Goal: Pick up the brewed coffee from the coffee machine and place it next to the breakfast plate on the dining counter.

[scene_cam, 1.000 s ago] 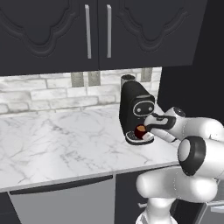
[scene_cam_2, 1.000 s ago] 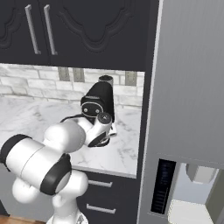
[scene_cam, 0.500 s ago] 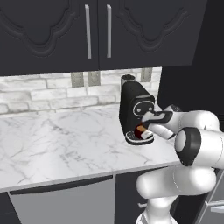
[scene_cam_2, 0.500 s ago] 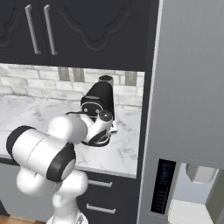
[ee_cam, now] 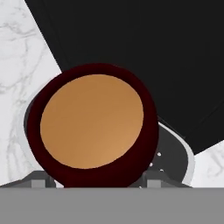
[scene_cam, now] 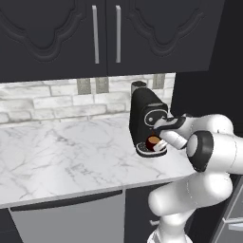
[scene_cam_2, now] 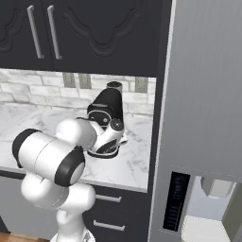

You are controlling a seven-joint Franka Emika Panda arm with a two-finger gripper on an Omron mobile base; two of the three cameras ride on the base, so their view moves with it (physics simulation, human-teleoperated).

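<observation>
In the left base view, the brewed coffee (scene_cam: 153, 142), a small dark red mug of brown liquid, is seen on the round drip base of the coffee machine (scene_cam: 145, 119), right at the tip of the gripper (scene_cam: 159, 141), with bare marble worktop (scene_cam: 61, 152) stretching away beyond it and a dark tall cabinet (scene_cam: 209, 71) close behind the arm. In the right base view, the machine (scene_cam_2: 108, 108) rises just behind the wrist, the worktop edge (scene_cam_2: 124, 182) running below it and a grey fridge side (scene_cam_2: 203, 94) standing near. In the hand view, the mug (ee_cam: 94, 124) is seen between the two fingertips (ee_cam: 40, 183), but whether the jaws press it cannot be told.

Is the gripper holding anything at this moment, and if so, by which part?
It cannot be told. The gripper is at the dark red mug on the coffee machine, fingers either side of its body, but contact isn't visible; the mug sits on the drip base.
</observation>
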